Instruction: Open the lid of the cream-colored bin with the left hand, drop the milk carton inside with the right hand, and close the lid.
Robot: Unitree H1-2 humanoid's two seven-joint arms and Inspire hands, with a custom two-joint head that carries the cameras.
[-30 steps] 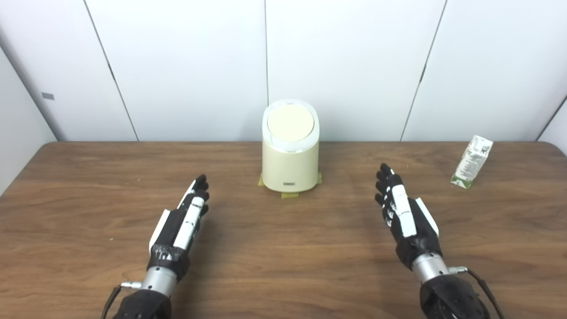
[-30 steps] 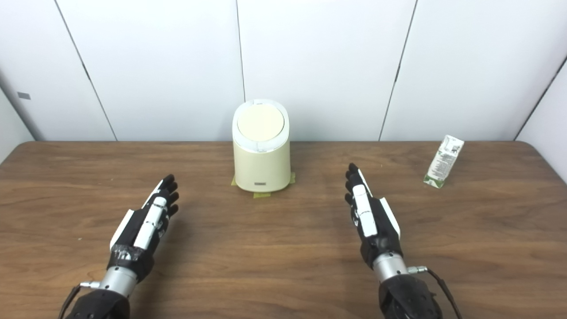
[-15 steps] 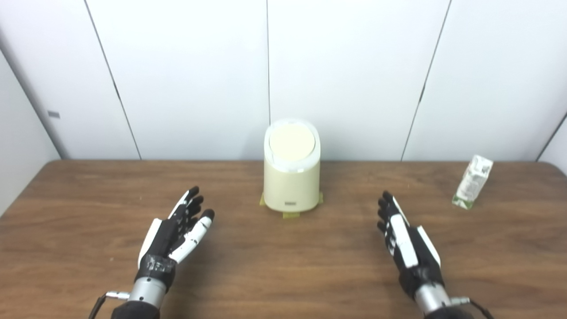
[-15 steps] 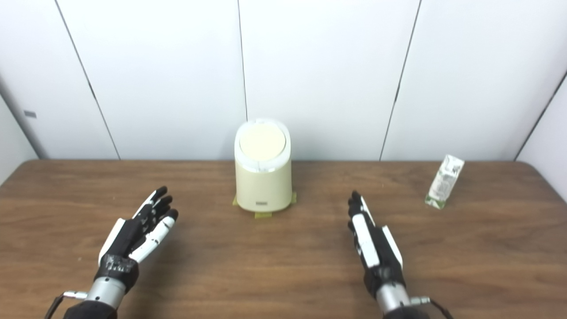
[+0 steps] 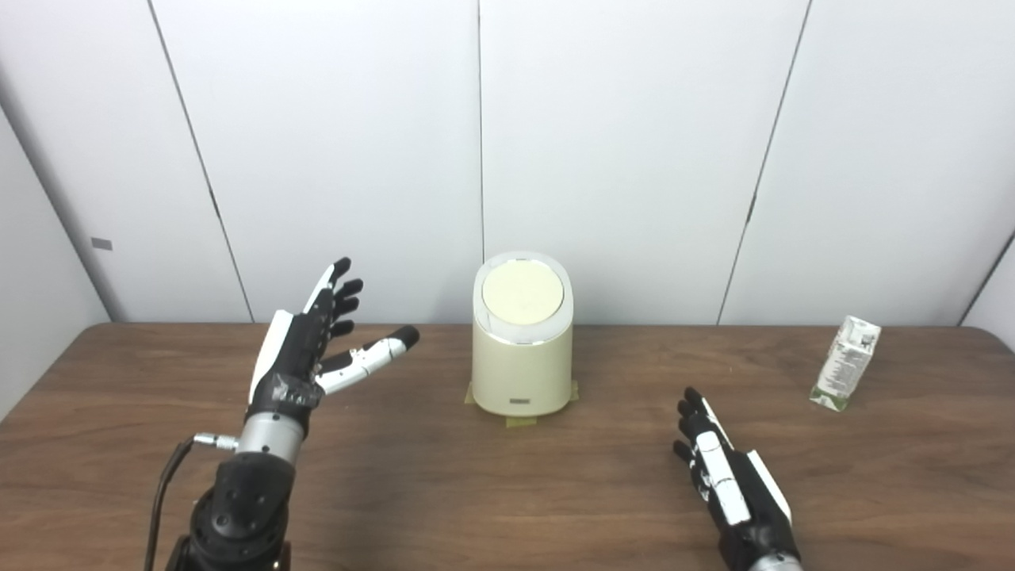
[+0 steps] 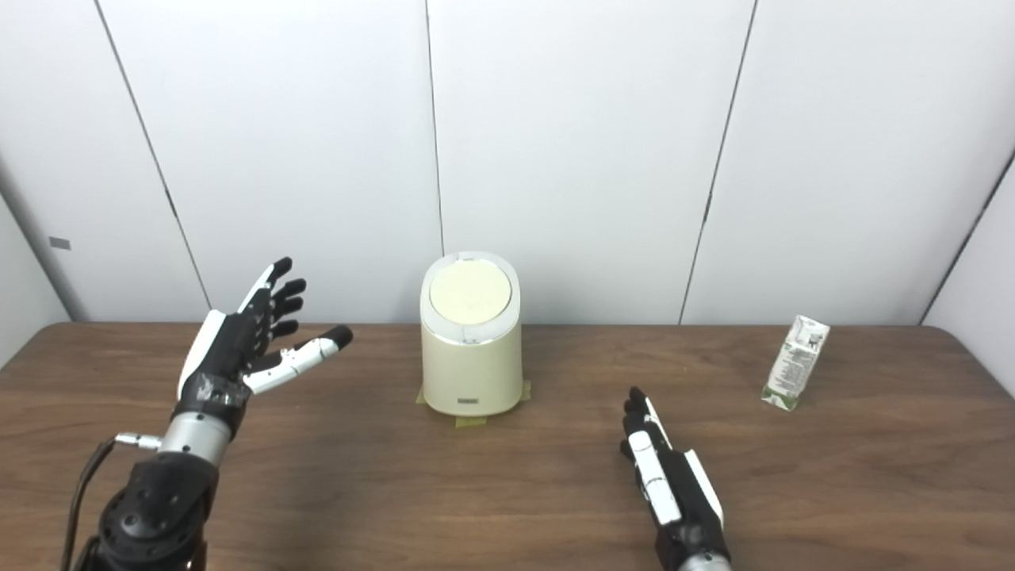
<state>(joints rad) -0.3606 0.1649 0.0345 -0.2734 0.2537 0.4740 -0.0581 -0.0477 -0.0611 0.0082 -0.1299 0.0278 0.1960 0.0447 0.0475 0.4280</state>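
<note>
The cream-colored bin (image 5: 521, 361) stands at the back middle of the wooden table (image 5: 444, 492), its round lid (image 5: 522, 291) shut and facing up. A white and green milk carton (image 5: 845, 363) stands upright, a little tilted, at the far right. My left hand (image 5: 305, 349) is raised above the table, left of the bin, open with its fingers spread and the thumb pointing toward the bin. My right hand (image 5: 729, 484) hovers open and on edge above the table at the front right, well short of the carton. Neither hand holds anything.
Yellow tape tabs (image 5: 521, 420) stick out under the bin's base. White wall panels (image 5: 634, 143) rise right behind the table's far edge. A cable (image 5: 162, 492) runs down from my left wrist.
The camera has tilted up, so the whole scene sits lower in the picture. My left hand has risen higher above the table and swung its thumb out toward the bin. The right hand stays open.
</note>
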